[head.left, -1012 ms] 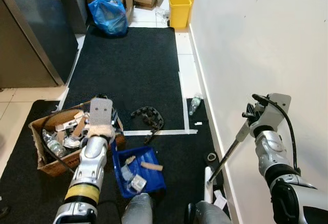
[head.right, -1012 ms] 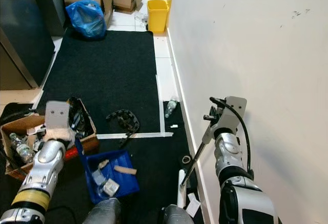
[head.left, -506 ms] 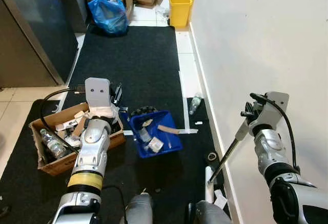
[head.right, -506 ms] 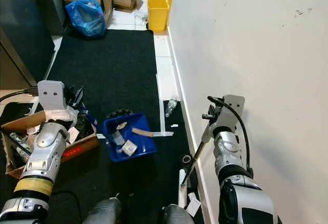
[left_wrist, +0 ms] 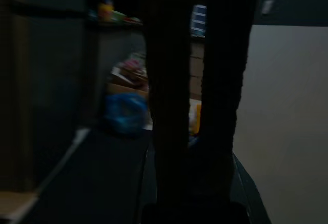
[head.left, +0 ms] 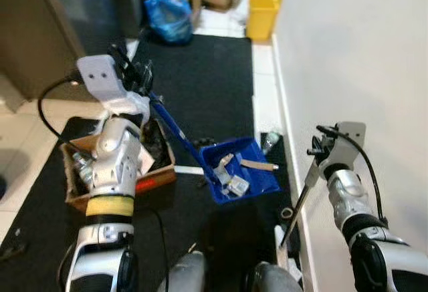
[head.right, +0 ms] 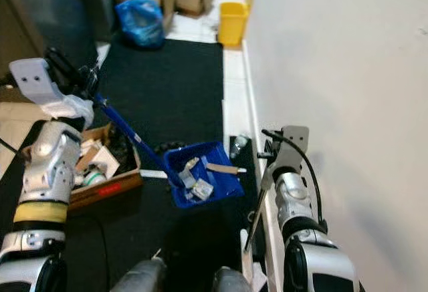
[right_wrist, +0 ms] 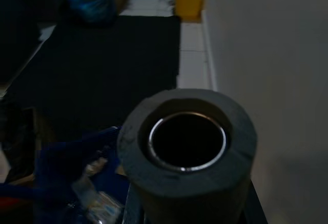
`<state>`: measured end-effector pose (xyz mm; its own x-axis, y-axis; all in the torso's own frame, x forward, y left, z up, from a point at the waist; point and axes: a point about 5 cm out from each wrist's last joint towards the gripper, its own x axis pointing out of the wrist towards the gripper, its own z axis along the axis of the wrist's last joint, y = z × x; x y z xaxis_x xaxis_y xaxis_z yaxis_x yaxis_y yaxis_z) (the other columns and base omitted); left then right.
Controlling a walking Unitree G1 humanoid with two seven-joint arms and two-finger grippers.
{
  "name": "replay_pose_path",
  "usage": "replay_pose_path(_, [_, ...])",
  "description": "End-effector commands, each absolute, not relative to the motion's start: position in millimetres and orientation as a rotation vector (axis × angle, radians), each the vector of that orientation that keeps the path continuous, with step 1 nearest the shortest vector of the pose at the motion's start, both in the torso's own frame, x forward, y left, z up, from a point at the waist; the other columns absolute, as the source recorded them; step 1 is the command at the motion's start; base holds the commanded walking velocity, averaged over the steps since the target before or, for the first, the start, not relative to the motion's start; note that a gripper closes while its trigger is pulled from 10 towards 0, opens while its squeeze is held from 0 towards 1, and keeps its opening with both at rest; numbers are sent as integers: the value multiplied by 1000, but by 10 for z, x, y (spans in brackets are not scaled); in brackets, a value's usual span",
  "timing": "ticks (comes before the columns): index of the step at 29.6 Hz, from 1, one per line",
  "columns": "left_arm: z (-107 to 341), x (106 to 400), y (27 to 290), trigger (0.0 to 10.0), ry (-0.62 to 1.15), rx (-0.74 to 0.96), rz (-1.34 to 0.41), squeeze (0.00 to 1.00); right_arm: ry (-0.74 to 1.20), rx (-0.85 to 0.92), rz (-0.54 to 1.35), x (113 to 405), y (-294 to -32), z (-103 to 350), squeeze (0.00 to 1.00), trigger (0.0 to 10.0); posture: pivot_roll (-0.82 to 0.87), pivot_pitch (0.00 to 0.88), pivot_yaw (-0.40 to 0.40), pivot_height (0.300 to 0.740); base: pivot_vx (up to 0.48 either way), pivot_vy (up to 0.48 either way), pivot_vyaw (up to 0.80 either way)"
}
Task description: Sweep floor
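Left gripper (head.left: pixel 127 71) at 10 o'clock, clamped on the dustpan's (head.left: pixel 244 177) blue handle; pan hangs mid-frame above the black mat (head.left: pixel 200 81) (scraps inside). Right gripper (head.left: pixel 315 156) at 4 o'clock grips the broom (head.left: pixel 297 202) pole by the wall (head.left: pixel 361 58).

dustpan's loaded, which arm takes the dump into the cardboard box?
Left, probably. The left gripper already holds the long handle of the blue plastic dustpan, and the brown cardboard box lies below that arm. The right gripper is by the white wall, gripping the grey broom handle.
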<state>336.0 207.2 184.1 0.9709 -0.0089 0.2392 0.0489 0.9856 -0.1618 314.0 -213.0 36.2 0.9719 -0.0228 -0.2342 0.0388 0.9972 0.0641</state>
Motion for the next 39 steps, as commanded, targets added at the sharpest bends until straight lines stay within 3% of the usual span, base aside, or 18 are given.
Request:
replay_pose_path(1, [2021,3364,2138,10000,-295,-153,-19,0,306,114,-30,3056,-2068,215,0,10000,163,34,-42,740,0,0,781])
replay_pose_path(32, [2308,3394,2120,10000,-322,-185,-71,0,282,115,-58,3095,-2075,263,0,10000,175,17,-43,740,0,0,772])
replay_pose_path(39, [2293,3387,2105,10000,-303,-193,-93,0,294,153,-86,3079,-2082,236,0,10000,176,19,-39,740,0,0,0])
